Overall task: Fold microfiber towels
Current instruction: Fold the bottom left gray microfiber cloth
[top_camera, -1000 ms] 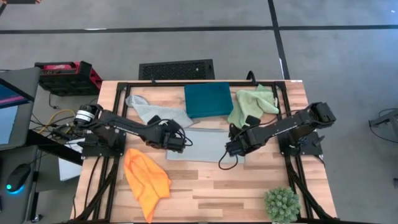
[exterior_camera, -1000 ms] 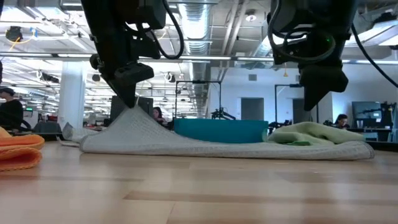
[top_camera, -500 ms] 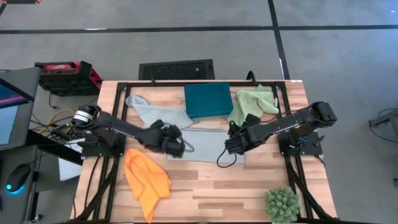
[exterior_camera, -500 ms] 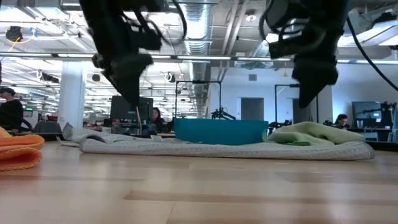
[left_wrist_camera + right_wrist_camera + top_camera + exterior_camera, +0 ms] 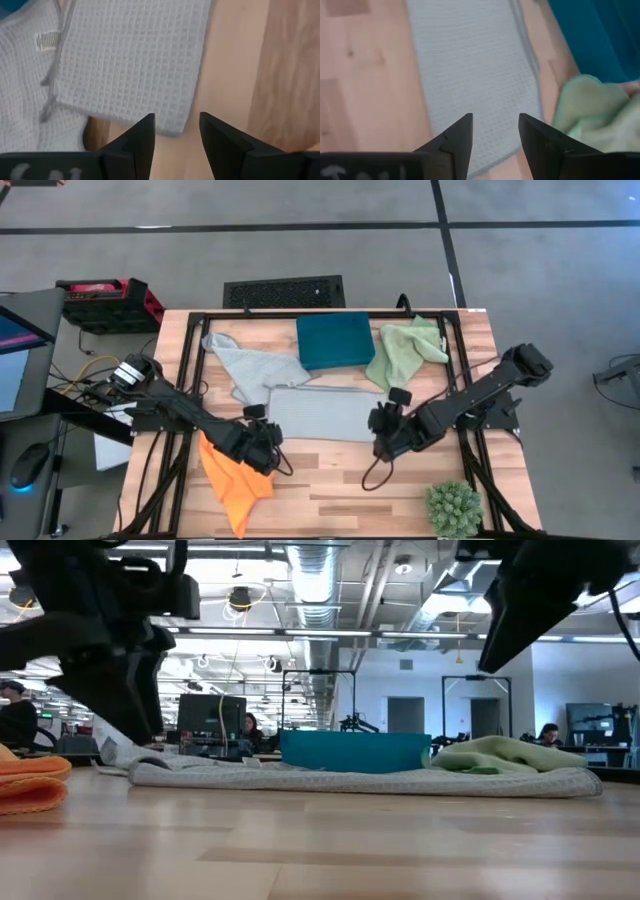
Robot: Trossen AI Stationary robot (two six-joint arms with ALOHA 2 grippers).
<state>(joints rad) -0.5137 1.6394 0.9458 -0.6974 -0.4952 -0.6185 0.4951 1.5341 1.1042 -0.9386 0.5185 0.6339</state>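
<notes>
four towels lie on the surface: two pale blue-grey, one orange, one light green, plus one teal box and one spiky plant ball. the folded blue-grey towel lies flat between my two tools, its long axis running from one tool toward the other, straight edges squared up with the surface's planks. my left tool hangs just off that towel's near left corner, beside the orange towel, which spreads under my left arm and runs lengthwise toward the surface's near edge. this tool's fingers stand well apart with nothing between them, clear of the cloth. my right tool sits just off the folded towel's near right corner, fingers likewise spread wide and empty, not touching the weave. beyond my left tool, past the folded one, the second blue-grey towel lies loose and crumpled, slanting diagonally away from me, one edge tucked against the folded towel. beyond my right tool the green towel is bunched up beside the teal box, its long axis slanting away too.
</notes>
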